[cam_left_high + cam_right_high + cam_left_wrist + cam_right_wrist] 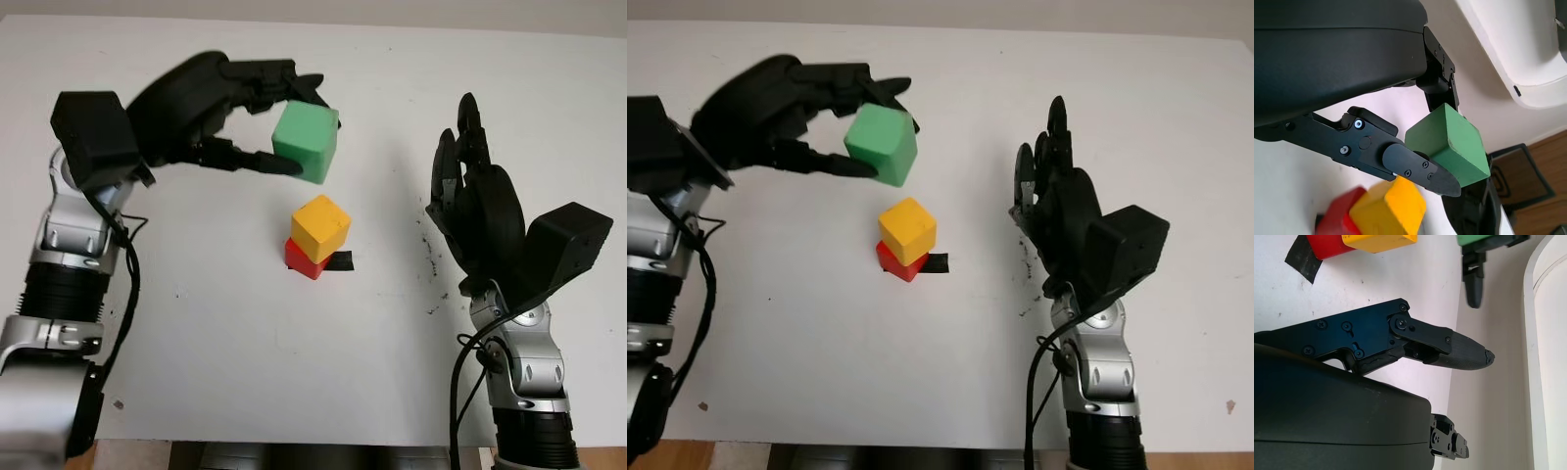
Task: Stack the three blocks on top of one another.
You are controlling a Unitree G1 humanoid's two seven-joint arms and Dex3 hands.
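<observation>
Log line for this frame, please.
left hand: holding green block aloft | yellow block on red block | right hand: open, idle

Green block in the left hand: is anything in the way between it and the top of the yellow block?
Nothing visible. The left hand holds the green block in the air, beyond the yellow block stacked on the red block. The yellow top is bare. The right hand is open, off to the side.
</observation>
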